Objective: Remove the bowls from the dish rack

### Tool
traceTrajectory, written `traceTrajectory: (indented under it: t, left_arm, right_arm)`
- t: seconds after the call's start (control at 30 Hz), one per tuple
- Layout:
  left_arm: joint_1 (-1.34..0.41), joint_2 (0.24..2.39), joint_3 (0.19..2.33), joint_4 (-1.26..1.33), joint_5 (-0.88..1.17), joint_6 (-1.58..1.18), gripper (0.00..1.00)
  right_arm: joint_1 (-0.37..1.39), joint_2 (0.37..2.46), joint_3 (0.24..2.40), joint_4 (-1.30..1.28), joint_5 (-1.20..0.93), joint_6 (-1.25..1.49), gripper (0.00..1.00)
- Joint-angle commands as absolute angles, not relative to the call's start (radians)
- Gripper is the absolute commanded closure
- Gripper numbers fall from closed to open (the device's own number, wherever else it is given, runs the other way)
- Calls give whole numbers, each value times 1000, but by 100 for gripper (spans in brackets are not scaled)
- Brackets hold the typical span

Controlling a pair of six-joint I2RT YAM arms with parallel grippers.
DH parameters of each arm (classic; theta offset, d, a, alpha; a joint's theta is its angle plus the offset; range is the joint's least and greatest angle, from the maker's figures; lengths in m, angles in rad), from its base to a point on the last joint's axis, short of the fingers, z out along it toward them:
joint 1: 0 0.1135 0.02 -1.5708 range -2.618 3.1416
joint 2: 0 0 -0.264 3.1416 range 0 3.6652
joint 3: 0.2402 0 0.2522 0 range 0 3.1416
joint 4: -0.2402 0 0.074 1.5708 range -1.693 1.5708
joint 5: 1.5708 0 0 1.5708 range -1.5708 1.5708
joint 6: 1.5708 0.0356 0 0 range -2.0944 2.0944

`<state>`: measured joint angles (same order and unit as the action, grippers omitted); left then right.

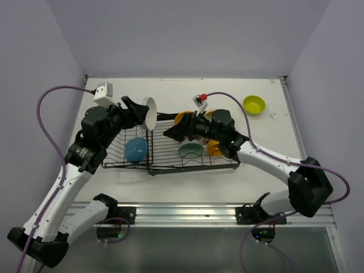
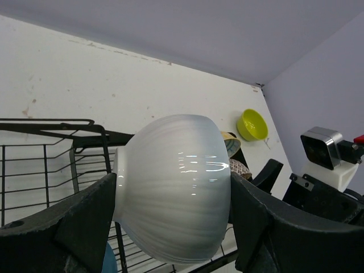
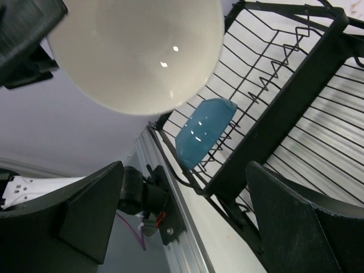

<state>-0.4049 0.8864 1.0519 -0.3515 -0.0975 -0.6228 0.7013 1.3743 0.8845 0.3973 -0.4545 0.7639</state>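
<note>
My left gripper (image 1: 138, 111) is shut on a white bowl (image 1: 150, 113) and holds it on its side above the far left part of the black wire dish rack (image 1: 165, 165). In the left wrist view the white bowl (image 2: 173, 185) fills the space between both fingers. My right gripper (image 1: 170, 132) is open and empty above the rack's middle. A blue bowl (image 1: 136, 149) leans in the rack's left section and shows in the right wrist view (image 3: 203, 131). A pale teal bowl (image 1: 190, 150) and orange-yellow bowls (image 1: 214, 148) sit in the right section. A yellow-green bowl (image 1: 254, 104) lies on the table.
The white table (image 1: 170, 91) is walled in at the back and on both sides. A metal rail (image 1: 187, 213) runs along the near edge by the arm bases. Patterned bowls (image 2: 238, 166) stand in the rack behind the white bowl.
</note>
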Motion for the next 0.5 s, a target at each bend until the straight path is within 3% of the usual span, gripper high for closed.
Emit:
traceTrajectory:
  t: [0.0, 0.47]
  left_arm:
    - [-397, 850, 1019, -213, -32, -690, 88]
    - [-397, 793, 887, -63, 112, -785, 86]
  right_arm:
    - [721, 1397, 940, 555, -388, 845, 7]
    - [776, 1563, 1019, 615, -264, 933, 16]
